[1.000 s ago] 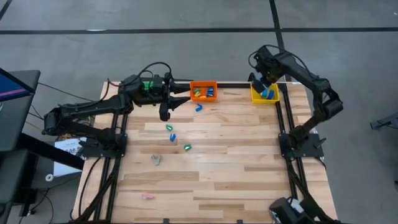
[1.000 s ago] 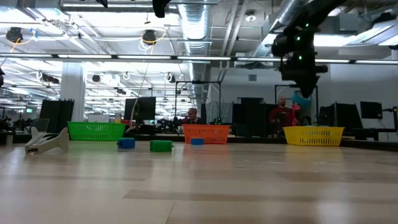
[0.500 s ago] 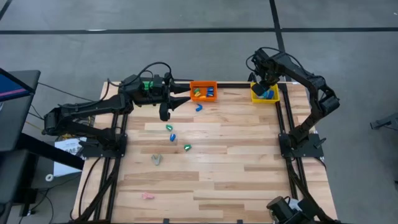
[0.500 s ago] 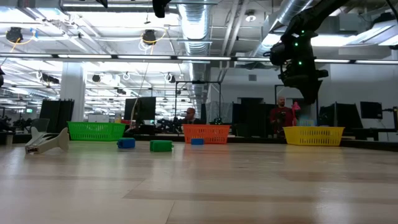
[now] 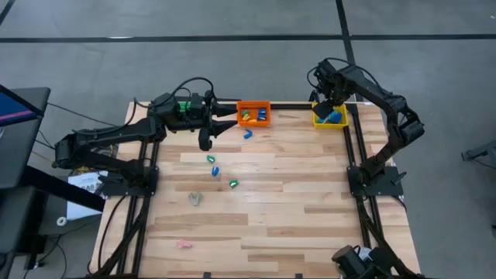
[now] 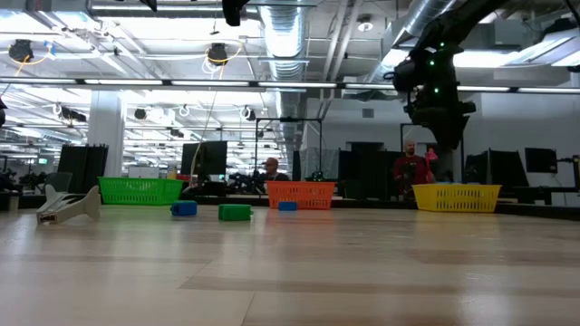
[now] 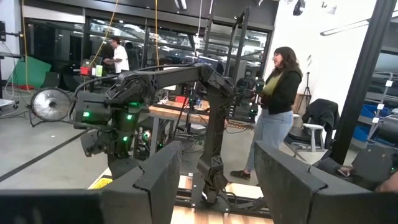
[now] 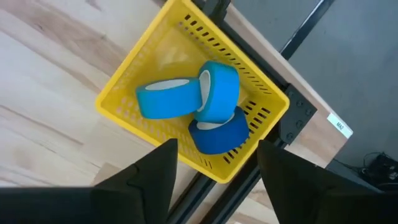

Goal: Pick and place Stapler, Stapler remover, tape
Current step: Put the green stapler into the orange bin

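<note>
Three blue tape rolls (image 8: 200, 112) lie heaped in the yellow bin (image 8: 121, 96) at the table's 1 o'clock corner, tilted against each other, axes pointing differently. Right gripper (image 8: 214, 165) hovers above, fingers apart, empty. Left gripper (image 7: 217, 177) at 11 o'clock beside the orange bin (image 5: 253, 113), fingers parted, grasping nothing.

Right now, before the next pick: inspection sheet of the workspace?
Surface: wooden table, plank top, black frame rails.
Job's things: three blue tape rolls lie in the yellow bin at the far right corner; small staplers lie loose mid-table; the orange bin holds several small items; a grey remover lies nearer the front.
Clutter: pink piece near the front edge; green bin.
Grippers: right gripper open, empty, above the yellow bin; left gripper open, empty, beside the orange bin.
Cables: black cables loop over the left arm.
Surroundings: people stand beyond the table.
</note>
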Tool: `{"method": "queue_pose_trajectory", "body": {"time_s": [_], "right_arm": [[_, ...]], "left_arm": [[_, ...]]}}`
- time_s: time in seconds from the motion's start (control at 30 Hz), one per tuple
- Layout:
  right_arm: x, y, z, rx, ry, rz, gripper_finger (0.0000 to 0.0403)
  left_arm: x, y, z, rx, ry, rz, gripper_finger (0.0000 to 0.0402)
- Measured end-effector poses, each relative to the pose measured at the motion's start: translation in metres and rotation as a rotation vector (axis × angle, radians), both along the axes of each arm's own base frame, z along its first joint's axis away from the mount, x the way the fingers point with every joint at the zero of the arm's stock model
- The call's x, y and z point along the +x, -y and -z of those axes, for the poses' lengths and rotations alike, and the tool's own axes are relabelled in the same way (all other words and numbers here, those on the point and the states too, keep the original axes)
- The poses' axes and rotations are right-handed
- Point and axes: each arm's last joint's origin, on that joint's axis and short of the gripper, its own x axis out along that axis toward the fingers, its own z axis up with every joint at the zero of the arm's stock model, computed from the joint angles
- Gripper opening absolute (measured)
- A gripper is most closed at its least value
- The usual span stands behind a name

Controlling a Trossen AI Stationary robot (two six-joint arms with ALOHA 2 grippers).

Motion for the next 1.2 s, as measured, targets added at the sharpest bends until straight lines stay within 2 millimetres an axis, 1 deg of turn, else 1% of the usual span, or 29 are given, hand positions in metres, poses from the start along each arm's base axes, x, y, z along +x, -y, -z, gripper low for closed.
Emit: {"method": "queue_pose_trajectory", "body": {"time_s": [0.13,0.3,0.43,0.6,0.87,1.03,1.2], "right_arm": [[-0.001,-0.007,-0.013,-0.052,0.047,-0.012,0.0207],[0.001,-0.024,-0.04,-0.115,0.224,-0.044,0.0191],[0.007,-0.044,-0.059,-0.173,0.327,-0.115,0.0181],[0.022,-0.072,-0.077,-0.246,0.41,-0.245,0.0176],[0.053,-0.11,-0.084,-0.256,0.485,-0.441,0.0181],[0.073,-0.133,-0.088,-0.278,0.563,-0.546,0.0183],[0.086,-0.147,-0.093,-0.308,0.638,-0.607,0.0179]], "left_arm": [[0.0,0.0,0.0,0.0,0.0,0.0,0.0191],[0.0,0.0,0.0,0.0,0.0,0.0,0.0191],[0.0,0.0,0.0,-0.001,-0.004,0.0,0.0191],[0.001,0.0,0.004,-0.006,-0.042,-0.001,0.0191],[0.001,0.0,0.011,-0.025,-0.108,0.0,0.0191],[0.001,0.0,0.017,-0.043,-0.165,0.01,0.0191],[0.001,0.001,0.024,-0.033,-0.235,0.013,0.0191]]}}
